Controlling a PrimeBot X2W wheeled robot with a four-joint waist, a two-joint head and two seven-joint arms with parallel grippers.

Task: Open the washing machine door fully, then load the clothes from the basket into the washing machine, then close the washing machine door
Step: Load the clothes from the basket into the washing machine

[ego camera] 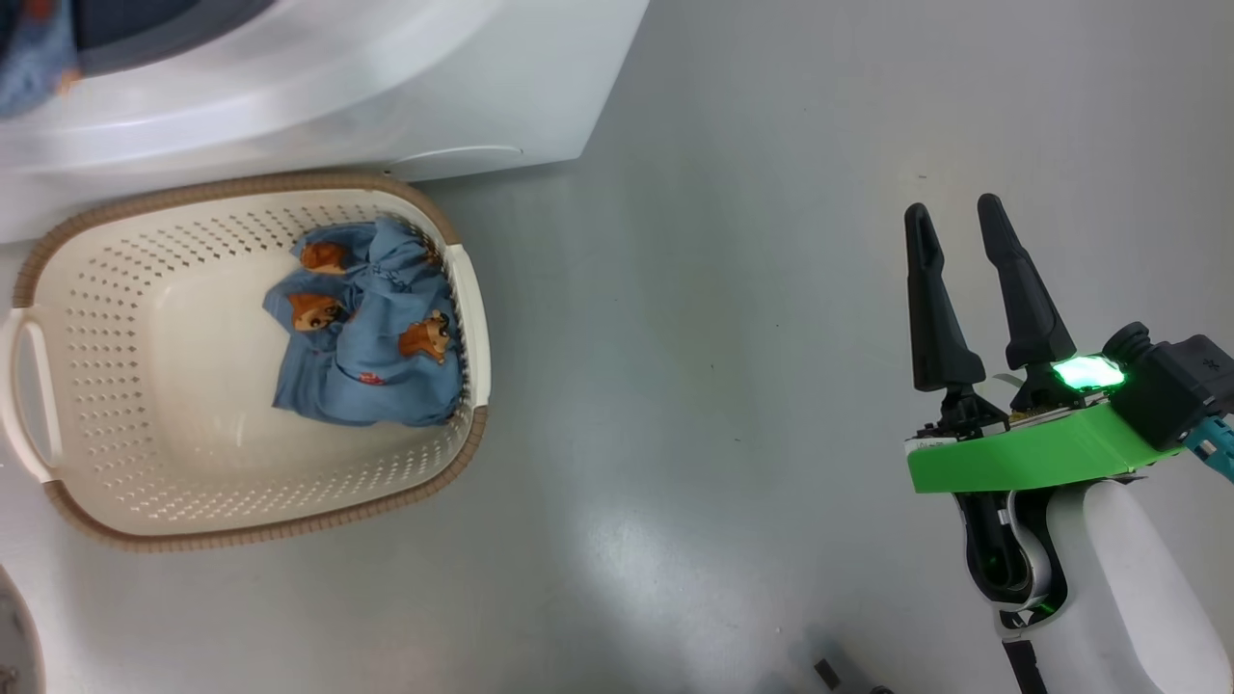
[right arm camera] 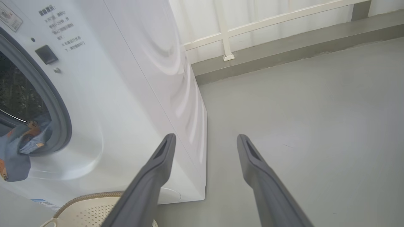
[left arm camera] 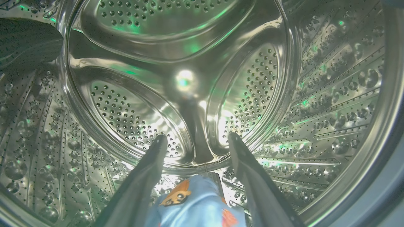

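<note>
The cream basket [ego camera: 116,482] stands on the floor in front of the white washing machine [ego camera: 405,87] and holds a bundle of blue bear-print clothes [ego camera: 371,337] against its right wall. My left gripper [left arm camera: 198,137] is inside the steel drum [left arm camera: 331,94], open, with a blue bear-print piece [left arm camera: 192,205] lying low between its fingers. More of that fabric [right arm camera: 19,148] hangs over the grey gasket [right arm camera: 60,116] at the mouth. My right gripper [ego camera: 952,212] hangs open and empty over bare floor, well right of the basket. I cannot tell whether a grey curved edge [ego camera: 14,636] is the door.
The grey floor [ego camera: 723,337] spreads to the right of the basket and the machine. A white railing [right arm camera: 227,34] on a low kerb runs behind the machine. A dark paddle [left arm camera: 28,41] juts from the drum wall at the upper left. The basket rim [right arm camera: 88,198] lies to the left of my right gripper's left finger.
</note>
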